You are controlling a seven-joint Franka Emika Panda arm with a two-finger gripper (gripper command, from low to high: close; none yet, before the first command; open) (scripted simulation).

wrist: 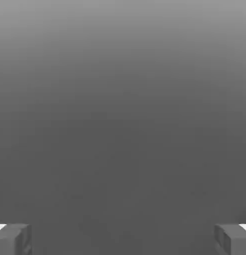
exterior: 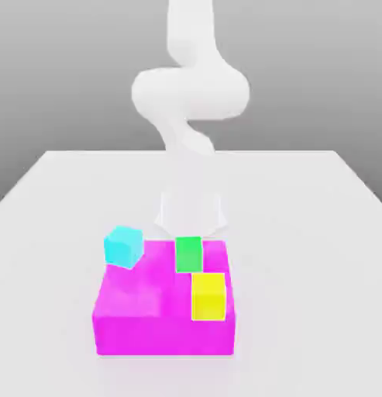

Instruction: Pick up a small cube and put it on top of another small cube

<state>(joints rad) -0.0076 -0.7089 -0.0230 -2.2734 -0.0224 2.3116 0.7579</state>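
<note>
**A:** In the exterior view, why is everything crowded into one spot?

**B:** You have a broad magenta slab (exterior: 163, 333) lying flat on the white desk (exterior: 318, 233), and it acts as a platform. A green block (exterior: 188, 253) and a yellow block (exterior: 208, 295) sit on its top towards the exterior view's right, touching or just beside each other. A cyan cube (exterior: 122, 246) perches tilted at the slab's far corner on the exterior view's left. I judge that it is the likely base for the stack. I cannot tell you where the red-orange cube lies. The white arm (exterior: 190, 93) hangs just behind the slab.

**A:** And the surfaces?

**B:** All are matte and plain-coloured with crisp edges and flat faces, so you should get a square grip on them. The cyan cube's tilt may make a poor seat.

**A:** What does the hand view give you?

**B:** Your gripper (wrist: 123, 240) looks onto smooth grey ground. The grey, blocky fingertips (wrist: 12, 239) show that the jaws stand wide apart with nothing between them, ready for a first approach.
</note>
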